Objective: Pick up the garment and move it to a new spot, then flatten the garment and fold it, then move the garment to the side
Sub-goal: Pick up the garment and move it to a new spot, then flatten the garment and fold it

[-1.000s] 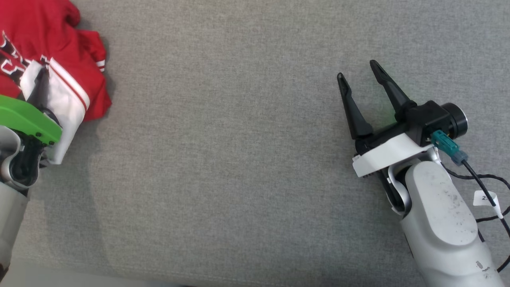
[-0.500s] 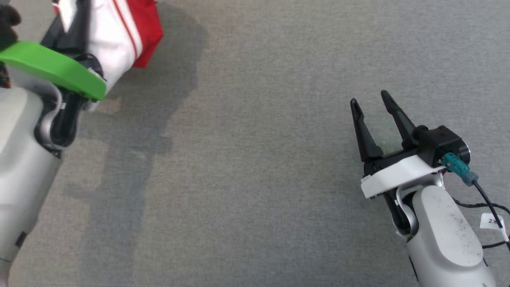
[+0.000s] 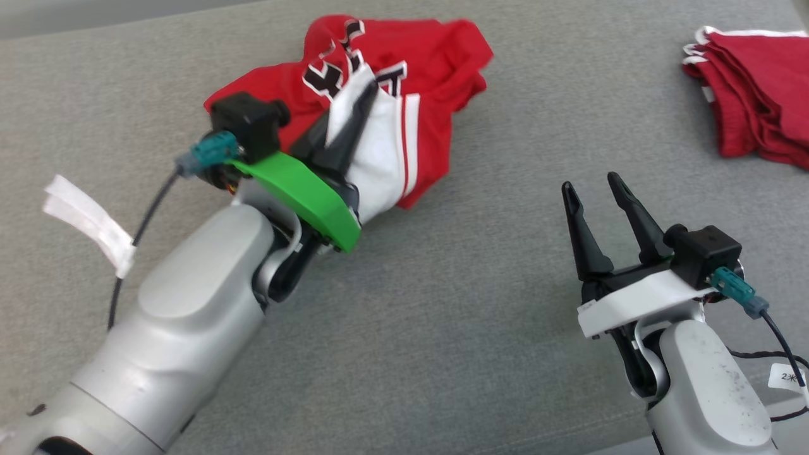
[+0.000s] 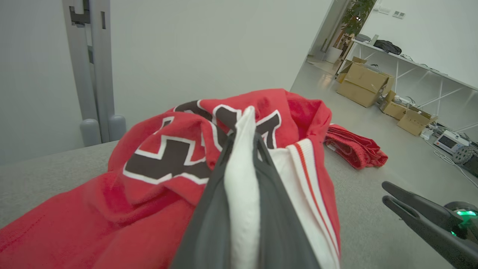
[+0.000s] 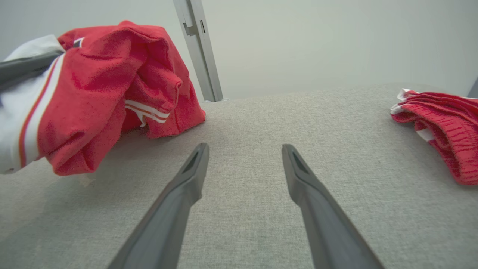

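Small white tag [image 3: 785,378] on the right arm's cable [image 3: 776,330]: the handwritten mark begins with "2". The character after it is too small to tell.

Red garment [image 3: 436,57]: large black block lettering [image 4: 166,160] with a white outline. The cloth is crumpled and folded over, so the head and left wrist views show only broken strokes. No letter or word can be read with certainty.
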Available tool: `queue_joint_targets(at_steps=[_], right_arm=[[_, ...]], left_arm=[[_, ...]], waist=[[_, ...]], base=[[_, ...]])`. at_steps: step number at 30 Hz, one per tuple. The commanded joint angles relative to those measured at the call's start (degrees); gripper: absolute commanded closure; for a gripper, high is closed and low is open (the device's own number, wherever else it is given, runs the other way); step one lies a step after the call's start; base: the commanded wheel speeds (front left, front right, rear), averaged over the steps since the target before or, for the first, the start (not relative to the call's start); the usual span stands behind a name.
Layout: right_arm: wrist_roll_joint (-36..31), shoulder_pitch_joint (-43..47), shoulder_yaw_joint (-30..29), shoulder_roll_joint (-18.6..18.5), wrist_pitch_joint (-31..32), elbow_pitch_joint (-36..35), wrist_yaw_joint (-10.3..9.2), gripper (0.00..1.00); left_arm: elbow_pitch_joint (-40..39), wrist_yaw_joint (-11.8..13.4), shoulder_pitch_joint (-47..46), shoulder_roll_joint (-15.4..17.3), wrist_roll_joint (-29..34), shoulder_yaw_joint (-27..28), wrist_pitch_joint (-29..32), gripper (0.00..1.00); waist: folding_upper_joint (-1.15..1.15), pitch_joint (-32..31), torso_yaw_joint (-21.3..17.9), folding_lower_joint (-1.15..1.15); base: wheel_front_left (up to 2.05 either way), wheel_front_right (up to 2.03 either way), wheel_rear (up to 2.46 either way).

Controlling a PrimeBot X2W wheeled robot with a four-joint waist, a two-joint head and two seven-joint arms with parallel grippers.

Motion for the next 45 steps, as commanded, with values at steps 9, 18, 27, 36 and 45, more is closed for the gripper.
queue_joint_targets(at_steps=[9,18,27,36,45], right_arm=[[0.11,2.09,-1.35,-0.16,-0.02,-0.02,-0.10,0.00],[-0.60,2.89,-2.38,-0.18,-0.03,1.65,-0.11,0.00],[-1.24,5.60,-2.00,-0.18,-0.03,4.29,-0.11,0.00],[-2.49,10.98,-2.31,-0.20,-0.03,6.16,-0.11,0.00],[-2.93,14.26,-1.77,-0.19,-0.03,6.87,-0.11,0.00]], left_arm=[[3.08,1.02,9.34,-2.92,8.64,4.74,-0.17,0.00],[-0.73,0.47,21.71,-4.27,18.16,22.04,-0.11,0.00],[-4.15,0.09,34.77,-6.32,28.19,37.02,-0.12,0.00],[-8.25,-0.05,48.30,-10.14,35.22,45.59,-0.12,0.00],[-9.73,-0.07,54.93,-12.66,36.67,46.80,-0.12,0.00]], waist=[[0.00,-1.18,-4.25,0.00],[0.00,-6.22,2.92,0.00],[0.00,-11.65,7.34,0.00],[0.00,-15.73,9.27,0.00],[0.00,-16.78,9.48,0.00]], base=[[0.00,0.00,0.00],[0.00,0.00,0.00],[0.00,0.00,0.00],[0.00,0.00,0.00],[0.00,0.00,0.00]])
